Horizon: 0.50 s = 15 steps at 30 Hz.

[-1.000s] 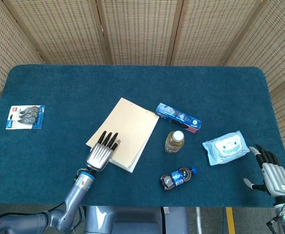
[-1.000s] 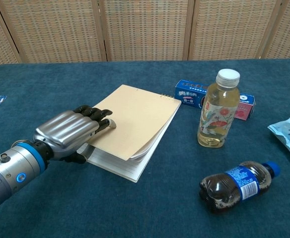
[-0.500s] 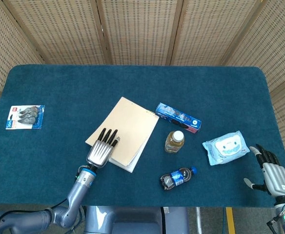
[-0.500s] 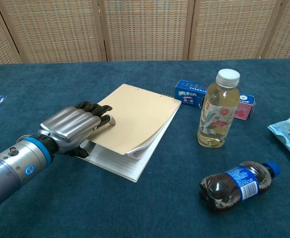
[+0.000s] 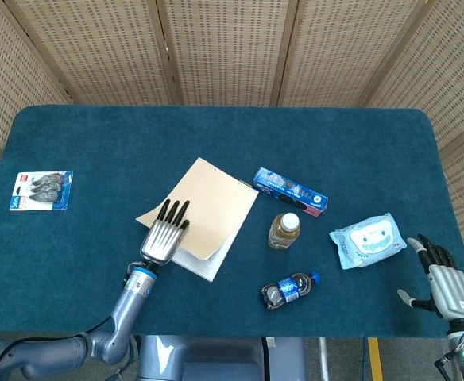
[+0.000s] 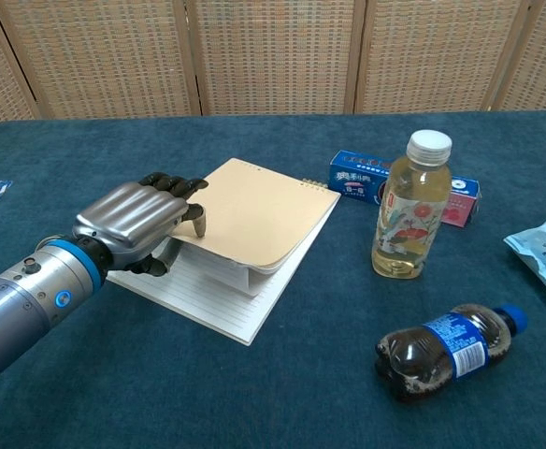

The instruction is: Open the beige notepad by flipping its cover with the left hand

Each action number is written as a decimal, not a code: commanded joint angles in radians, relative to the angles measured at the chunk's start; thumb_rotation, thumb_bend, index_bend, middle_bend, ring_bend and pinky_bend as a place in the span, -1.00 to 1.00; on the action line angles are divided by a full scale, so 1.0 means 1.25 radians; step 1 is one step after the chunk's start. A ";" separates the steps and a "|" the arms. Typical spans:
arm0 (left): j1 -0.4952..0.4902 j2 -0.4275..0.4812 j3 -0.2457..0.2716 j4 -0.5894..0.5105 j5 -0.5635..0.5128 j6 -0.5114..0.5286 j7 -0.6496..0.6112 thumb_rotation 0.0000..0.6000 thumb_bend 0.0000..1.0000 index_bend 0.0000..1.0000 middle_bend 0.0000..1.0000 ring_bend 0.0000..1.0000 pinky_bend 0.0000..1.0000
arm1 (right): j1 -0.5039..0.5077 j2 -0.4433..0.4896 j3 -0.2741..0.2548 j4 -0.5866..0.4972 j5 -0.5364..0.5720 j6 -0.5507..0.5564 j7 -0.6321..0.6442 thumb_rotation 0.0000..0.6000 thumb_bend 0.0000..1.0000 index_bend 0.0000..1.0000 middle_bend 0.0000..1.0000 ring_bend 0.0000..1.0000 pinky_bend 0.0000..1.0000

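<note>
Notepad (image 6: 254,220) cover lifted higher (lined pages exposed); left robot hand (image 6: 133,224) shifted slightly forward.

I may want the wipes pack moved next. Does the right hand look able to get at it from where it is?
Probably yes. The right hand sits open at the table's near right edge, and the wipes pack lies just ahead of it to its left, with only bare table between them.
</note>
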 commanded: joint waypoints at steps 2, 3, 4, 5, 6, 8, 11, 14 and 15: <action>-0.002 -0.005 -0.003 0.009 0.003 0.009 -0.006 1.00 0.42 0.33 -1.00 -1.00 -1.00 | 0.000 0.000 0.000 0.000 -0.001 0.001 0.002 1.00 -0.48 -1.00 -1.00 -1.00 -1.00; -0.003 -0.006 -0.003 0.011 0.003 0.011 -0.009 1.00 0.42 0.37 -1.00 -1.00 -1.00 | 0.000 0.000 0.000 0.000 -0.001 0.001 0.002 1.00 -0.48 -1.00 -1.00 -1.00 -1.00; -0.003 -0.006 -0.003 0.012 0.004 0.012 -0.011 1.00 0.42 0.43 -1.00 -1.00 -1.00 | -0.001 0.000 0.000 0.001 -0.001 0.001 0.002 1.00 -0.48 -1.00 -1.00 -1.00 -1.00; -0.003 -0.006 -0.003 0.013 0.005 0.014 -0.013 1.00 0.42 0.48 -1.00 -1.00 -1.00 | -0.001 0.000 0.000 0.001 -0.001 0.001 0.003 1.00 -0.48 -1.00 -1.00 -1.00 -1.00; -0.003 -0.005 -0.003 0.012 0.006 0.017 -0.014 1.00 0.42 0.50 -1.00 -1.00 -1.00 | -0.001 0.000 0.001 0.001 0.000 0.001 0.003 1.00 -0.48 -1.00 -1.00 -1.00 -1.00; -0.003 -0.001 -0.003 0.009 0.012 0.024 -0.021 1.00 0.42 0.52 -1.00 -1.00 -1.00 | -0.001 0.000 0.001 0.001 0.000 0.000 0.003 1.00 -0.48 -1.00 -1.00 -1.00 -1.00; -0.001 0.008 -0.002 -0.002 0.016 0.031 -0.023 1.00 0.42 0.54 -1.00 -1.00 -1.00 | 0.000 0.001 0.000 0.001 0.001 -0.001 0.003 1.00 -0.48 -1.00 -1.00 -1.00 -1.00; 0.002 0.020 -0.001 -0.023 0.015 0.037 -0.024 1.00 0.42 0.55 -1.00 -1.00 -1.00 | 0.000 0.001 0.000 0.001 0.000 -0.001 0.001 1.00 -0.48 -1.00 -1.00 -1.00 -1.00; 0.003 0.025 0.000 -0.031 0.015 0.039 -0.023 1.00 0.42 0.55 -1.00 -1.00 -1.00 | 0.000 0.001 -0.001 0.000 -0.001 -0.001 0.000 1.00 -0.48 -1.00 -1.00 -1.00 -1.00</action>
